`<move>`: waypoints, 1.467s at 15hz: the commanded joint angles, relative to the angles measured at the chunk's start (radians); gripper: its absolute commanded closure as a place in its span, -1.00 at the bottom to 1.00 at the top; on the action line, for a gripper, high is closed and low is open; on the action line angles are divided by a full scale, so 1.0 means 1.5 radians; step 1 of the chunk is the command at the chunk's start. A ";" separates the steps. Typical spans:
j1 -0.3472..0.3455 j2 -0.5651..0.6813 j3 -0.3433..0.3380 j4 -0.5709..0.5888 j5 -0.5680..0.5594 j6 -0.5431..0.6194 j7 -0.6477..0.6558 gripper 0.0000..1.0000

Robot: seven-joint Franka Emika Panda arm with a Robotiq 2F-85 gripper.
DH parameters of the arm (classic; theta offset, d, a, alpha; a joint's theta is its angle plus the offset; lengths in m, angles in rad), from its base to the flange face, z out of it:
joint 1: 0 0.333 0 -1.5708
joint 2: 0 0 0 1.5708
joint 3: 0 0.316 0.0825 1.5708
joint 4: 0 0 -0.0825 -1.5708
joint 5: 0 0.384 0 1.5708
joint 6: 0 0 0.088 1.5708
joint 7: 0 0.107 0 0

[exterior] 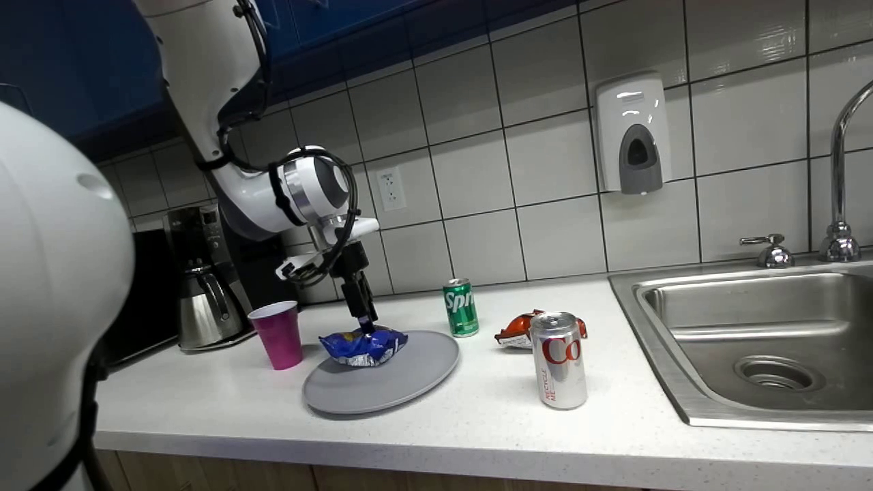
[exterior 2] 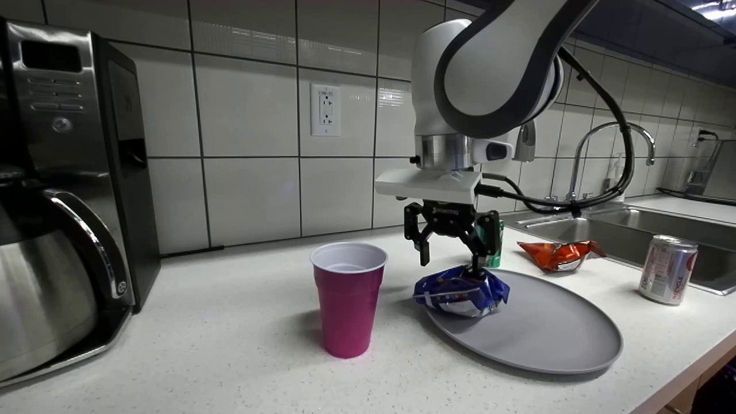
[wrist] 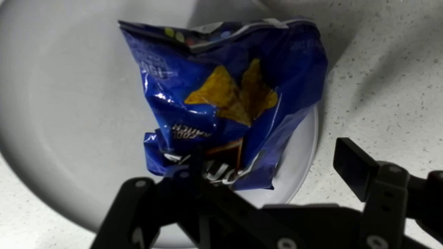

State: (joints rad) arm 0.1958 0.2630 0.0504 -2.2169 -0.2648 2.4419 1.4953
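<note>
At the edge of the plate [exterior 2: 558,330], the gripper [exterior 2: 450,265] stands wide, one finger against the bag [wrist: 225,100], the other clear; so the plate, not a grip, supports the bag, which overhangs towards the cup [exterior 2: 349,302].

The arm [exterior 2: 489,77] is glossy white with dark grey trim [exterior 2: 489,127] and a silver wrist band [exterior 2: 445,152], looped with black cables [exterior 2: 628,146] and straps [exterior: 280,191]. The black gripper [exterior 2: 450,268] has angular jointed fingers [wrist: 355,172], pale screw heads [wrist: 377,242] and pale ROBOTIQ lettering [exterior 2: 445,211].

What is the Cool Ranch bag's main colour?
Blue: the wrist view shows the Cool Ranch bag best.
</note>
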 commanded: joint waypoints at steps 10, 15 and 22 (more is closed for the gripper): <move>0.026 0.010 -0.018 0.022 -0.014 -0.014 0.021 1.00; 0.027 0.008 -0.019 0.025 -0.016 -0.017 0.022 1.00; 0.039 -0.022 -0.022 0.027 -0.041 -0.033 0.033 1.00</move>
State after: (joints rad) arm 0.2318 0.2637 0.0272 -2.1921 -0.2861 2.4384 1.5039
